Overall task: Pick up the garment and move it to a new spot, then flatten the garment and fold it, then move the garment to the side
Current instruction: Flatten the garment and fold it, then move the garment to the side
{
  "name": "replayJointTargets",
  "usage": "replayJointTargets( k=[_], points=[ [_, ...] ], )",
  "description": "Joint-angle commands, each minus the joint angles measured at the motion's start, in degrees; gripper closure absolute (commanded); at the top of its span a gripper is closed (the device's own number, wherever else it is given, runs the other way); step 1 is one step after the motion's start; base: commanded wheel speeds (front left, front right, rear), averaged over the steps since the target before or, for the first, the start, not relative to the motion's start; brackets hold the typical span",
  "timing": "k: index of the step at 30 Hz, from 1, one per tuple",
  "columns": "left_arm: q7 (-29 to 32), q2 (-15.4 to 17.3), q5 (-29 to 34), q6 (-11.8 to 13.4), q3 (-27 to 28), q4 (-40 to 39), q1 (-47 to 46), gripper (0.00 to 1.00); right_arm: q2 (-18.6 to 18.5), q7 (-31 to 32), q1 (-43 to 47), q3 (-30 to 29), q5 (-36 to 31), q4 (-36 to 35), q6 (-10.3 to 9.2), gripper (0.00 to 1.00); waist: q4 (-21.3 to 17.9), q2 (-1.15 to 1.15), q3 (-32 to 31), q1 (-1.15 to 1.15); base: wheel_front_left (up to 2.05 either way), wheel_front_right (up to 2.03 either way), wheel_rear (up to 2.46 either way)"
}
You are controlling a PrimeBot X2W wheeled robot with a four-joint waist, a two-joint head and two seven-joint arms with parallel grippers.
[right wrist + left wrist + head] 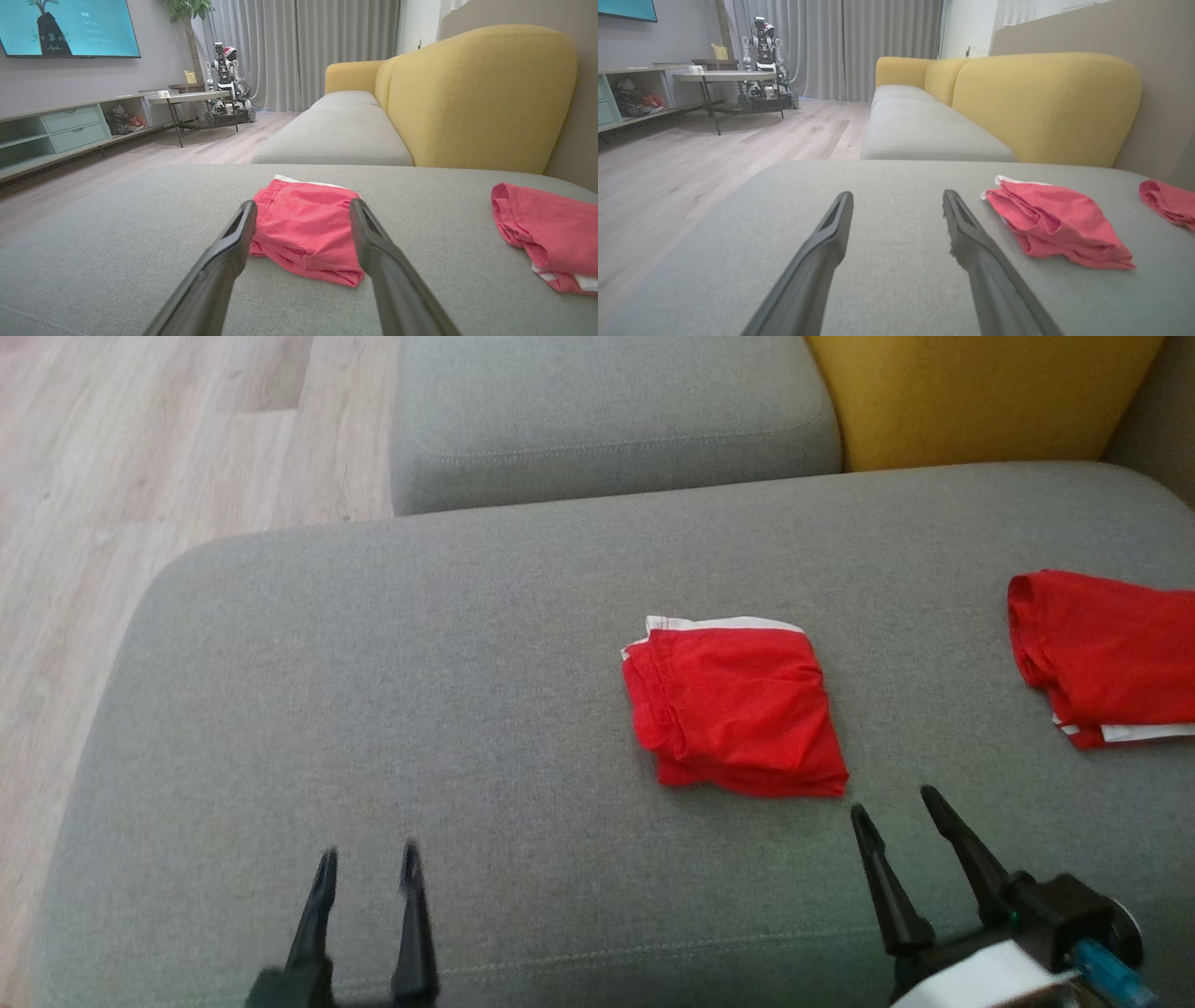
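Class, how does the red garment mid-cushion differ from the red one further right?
The middle garment has its white band on the far edge; the right garment, on the near edge. The middle garment lies just ahead of the right pincer; the right garment lies off to that pincer's right. Both are red, folded, on the grey cushion.

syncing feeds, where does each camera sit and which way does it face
Head view: on the head, looking down at the grey sofa seat; left gripper and right gripper at the bottom.
Left wrist view: left wrist, facing along the seat; its own fingers.
Right wrist view: right wrist, facing the folded red garment; its own fingers.
Shared: all show that garment.
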Motion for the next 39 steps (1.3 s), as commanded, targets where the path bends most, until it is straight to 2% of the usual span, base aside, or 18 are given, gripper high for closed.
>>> replayJointTargets(
  k=[1, 8, 16, 29, 35, 39],
  points=[
    [-0.34, -0.74, 1.0, -0.68, 2.85, -1.59, -0.65, 0.0, 0.02, -0.53, -1.21, 0.47, 0.1, -2.19, -0.01, 0.0, -0.14, 0.0, -0.35, 0.0, 0.0, 0.0, 0.0],
    [-0.34, -1.96, 1.88, -4.0, 5.3, -0.37, 2.78, 0.0, 0.62, -0.53, -0.59, -0.61, 1.42, -1.26, -0.01, 0.0, 0.04, 0.0, -1.39, 0.0, 0.0, 0.0, 0.0],
    [-0.34, -2.34, 2.87, -5.27, 6.26, -0.21, 3.08, 0.0, 0.91, -0.53, -0.37, -0.76, 2.19, -0.13, -0.01, 0.0, 0.77, 0.0, -1.39, 0.0, 0.0, 0.0, 0.0],
    [-0.35, -2.39, 3.5, -5.23, 6.1, -0.63, 3.07, 0.0, 1.25, -0.53, -0.38, -0.65, 3.48, 0.83, -0.01, 0.0, 1.7, 0.0, -1.29, 0.0, 0.0, 0.0, 0.0],
    [-0.35, -2.39, 3.8, -4.38, 5.77, -2.01, 2.42, 0.0, 2.01, -0.53, -3.03, -2.24, 10.65, 3.64, -0.01, 0.0, 2.87, 0.0, 0.07, 0.0, 0.0, 0.0, 0.0],
    [-0.35, -2.4, 5.1, -3.77, 5.12, -1.99, 1.47, 0.0, 1.76, -0.53, -7.6, -2.86, 14.37, 10.3, -0.01, 0.0, 4.06, 0.0, 1.36, 0.0, 0.0, 0.0, 0.0]
  ],
)
